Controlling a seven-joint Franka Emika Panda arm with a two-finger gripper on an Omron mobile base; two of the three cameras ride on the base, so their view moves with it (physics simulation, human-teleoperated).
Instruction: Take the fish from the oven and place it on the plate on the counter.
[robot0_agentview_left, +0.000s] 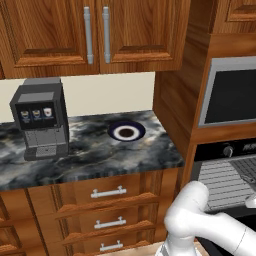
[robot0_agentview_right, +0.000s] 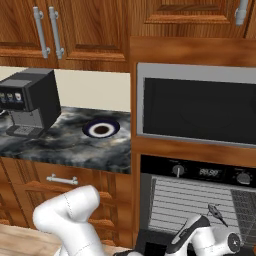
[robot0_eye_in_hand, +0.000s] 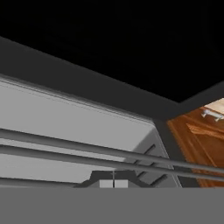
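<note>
Arm is reaching low into the open oven (robot0_agentview_right: 200, 200) at the right, the gripper (robot0_eye_in_hand: 113, 183) sitting just above a wire rack (robot0_eye_in_hand: 87, 153) — fingers pressed together, nothing seen between them. A small dark thing, maybe the fish (robot0_agentview_right: 215, 210), is lying on the rack near the wrist — too small to be sure. Plate (robot0_agentview_left: 126, 132) is sitting bare on the counter (robot0_agentview_left: 90, 155), far right corner, with the coffee machine (robot0_agentview_left: 41, 117) standing well to its left.
</note>
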